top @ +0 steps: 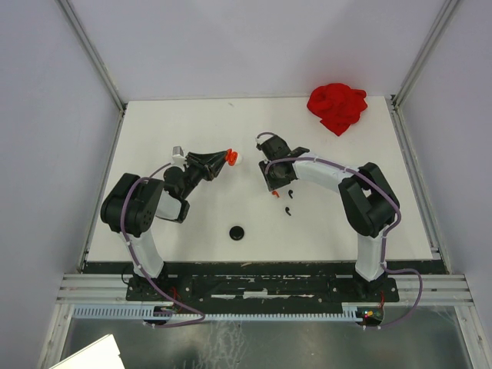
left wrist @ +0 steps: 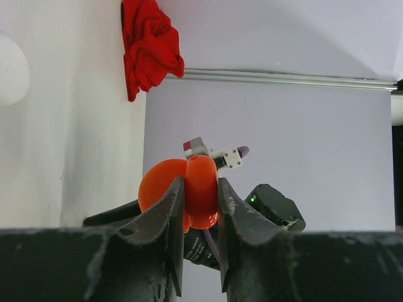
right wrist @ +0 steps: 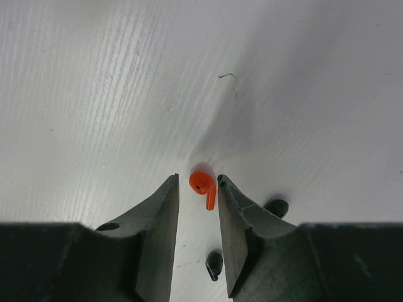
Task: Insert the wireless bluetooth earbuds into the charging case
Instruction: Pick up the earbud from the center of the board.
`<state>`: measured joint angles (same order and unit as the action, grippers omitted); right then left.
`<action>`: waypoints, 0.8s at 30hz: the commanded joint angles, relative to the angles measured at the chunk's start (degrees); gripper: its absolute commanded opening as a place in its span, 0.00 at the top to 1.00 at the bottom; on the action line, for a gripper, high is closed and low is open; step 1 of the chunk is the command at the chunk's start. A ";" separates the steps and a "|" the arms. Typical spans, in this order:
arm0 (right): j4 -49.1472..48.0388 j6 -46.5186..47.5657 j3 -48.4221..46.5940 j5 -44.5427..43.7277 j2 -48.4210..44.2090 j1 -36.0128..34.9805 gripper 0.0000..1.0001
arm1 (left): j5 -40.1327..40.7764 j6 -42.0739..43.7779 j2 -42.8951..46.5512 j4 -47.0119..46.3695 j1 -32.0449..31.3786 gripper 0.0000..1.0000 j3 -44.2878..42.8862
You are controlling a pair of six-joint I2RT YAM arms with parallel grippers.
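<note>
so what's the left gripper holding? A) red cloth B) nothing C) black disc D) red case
D: the left wrist view shows the left gripper shut on the red case; the red cloth lies apart at the far corner of the table.

One round black disc (top: 237,233). Right of and beyond it: one tiny red comma-shaped plastic earbud (right wrist: 203,187) and two tiny black comma-shaped earbuds, the nearer black earbud (top: 288,211) and the farther black earbud (top: 290,194). One round red hinged charging case (left wrist: 200,189). One round white disc (left wrist: 7,69), partly in view. One crumpled red cloth (top: 337,108).
</note>
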<state>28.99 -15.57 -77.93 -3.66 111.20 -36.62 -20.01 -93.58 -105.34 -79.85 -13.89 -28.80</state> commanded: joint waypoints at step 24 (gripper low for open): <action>4.74 -0.95 -5.20 -0.70 3.84 0.15 0.61 | -0.87 0.37 -0.29 -4.10 0.26 0.97 -0.94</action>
<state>33.06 -15.88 -80.62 -4.54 114.34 -36.62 -20.03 -93.58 -105.38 -79.88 -13.89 -28.80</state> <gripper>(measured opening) 0.390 0.291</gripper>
